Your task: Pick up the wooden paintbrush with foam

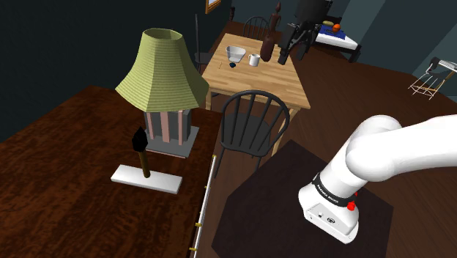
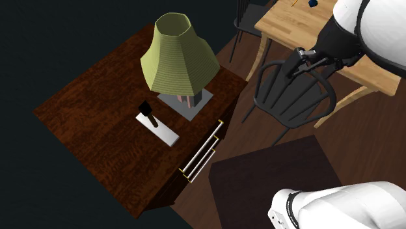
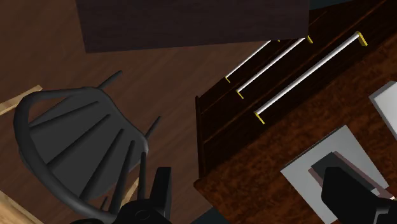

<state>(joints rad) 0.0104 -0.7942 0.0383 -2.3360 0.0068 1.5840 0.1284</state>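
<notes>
Paintbrush [image 1: 142,152] stands upright on a white slab [image 1: 160,181] on the table [image 1: 58,176], just beside the lamp [image 1: 161,73]. Tool [image 3: 249,178] has its fingers apart with nothing clamped. It hangs by the black chair [image 3: 137,137], away from the lamp.

The white Franka arm [image 1: 388,150] bends low in the shoulder view's lower right, and its dark-banded lower link juts toward that view's bottom edge. In the second exterior view the arm's thick upper links [image 2: 374,26] cross the upper right corner and narrow to a dark wrist. There the all-black gripper [image 2: 300,63] hangs in mid-air, angled downward and toward that view's left. From the wrist camera, its two black fingers [image 3: 160,189] stand wide apart.
</notes>
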